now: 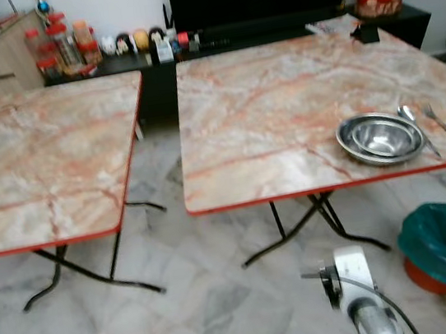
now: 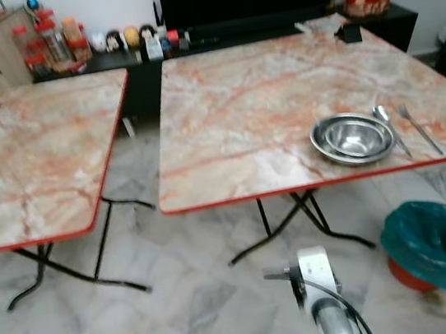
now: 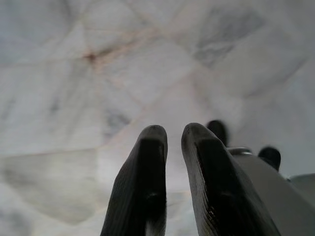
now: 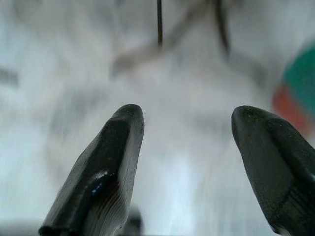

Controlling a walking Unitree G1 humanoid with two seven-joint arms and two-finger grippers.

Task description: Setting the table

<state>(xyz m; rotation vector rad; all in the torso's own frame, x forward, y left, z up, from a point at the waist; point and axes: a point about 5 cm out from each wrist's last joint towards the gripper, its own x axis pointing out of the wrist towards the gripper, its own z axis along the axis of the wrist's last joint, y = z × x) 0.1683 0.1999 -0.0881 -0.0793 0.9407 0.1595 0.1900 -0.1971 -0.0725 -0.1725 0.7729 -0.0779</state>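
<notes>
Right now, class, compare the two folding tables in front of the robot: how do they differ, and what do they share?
The right table carries a place setting near its front right corner: nested steel bowls, a spoon and a fork. The left table has no dishes or cutlery on the part in view. The right table is cut off by the picture's right edge; the left table is cut off by the left edge. Both have pink marbled tops, red edging and black crossed legs.

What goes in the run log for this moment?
left hand: shut, empty, low over floor | right hand: open, empty | bowls, spoon, fork: near right corner of right table
</notes>
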